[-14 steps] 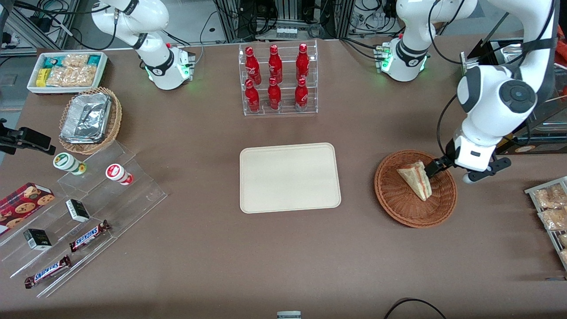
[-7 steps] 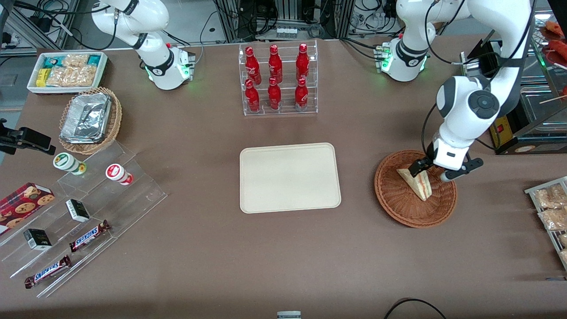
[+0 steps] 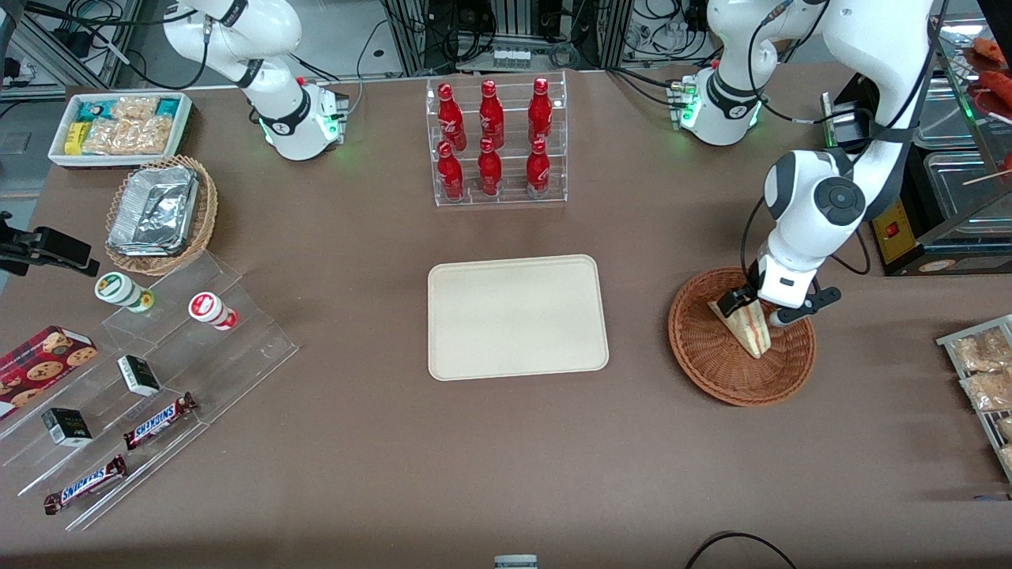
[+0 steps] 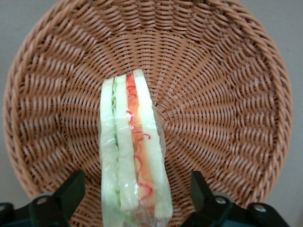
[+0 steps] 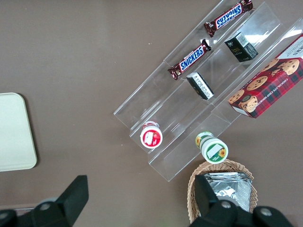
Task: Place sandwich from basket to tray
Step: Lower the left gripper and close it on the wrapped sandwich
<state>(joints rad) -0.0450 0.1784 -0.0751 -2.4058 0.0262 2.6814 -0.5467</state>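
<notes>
The sandwich point(image 3: 749, 326), a wrapped wedge of pale bread with red and green filling, stands on edge in the reddish-brown wicker basket point(image 3: 711, 365). My left gripper point(image 3: 751, 310) is low over the basket, open, with one finger on each side of the sandwich's wide end and a gap to it on both sides. In the left wrist view the sandwich point(image 4: 132, 151) lies between the two black fingers point(image 4: 71, 191), on the basket's weave point(image 4: 213, 104). The cream-beige tray point(image 3: 518, 316) lies flat at the table's middle, bare, beside the basket toward the parked arm's end.
A clear rack of red bottles point(image 3: 494, 142) stands farther from the camera than the tray. A tan basket with a foil container point(image 3: 158, 213), a white tub of snacks point(image 3: 118, 126) and stepped shelves with candy bars point(image 3: 134, 395) lie toward the parked arm's end. Packets point(image 3: 980, 371) lie at the working arm's edge.
My left gripper has moved toward the tray's side and down, from beside the sandwich's wide end to straddling it. The sandwich and basket have not moved.
</notes>
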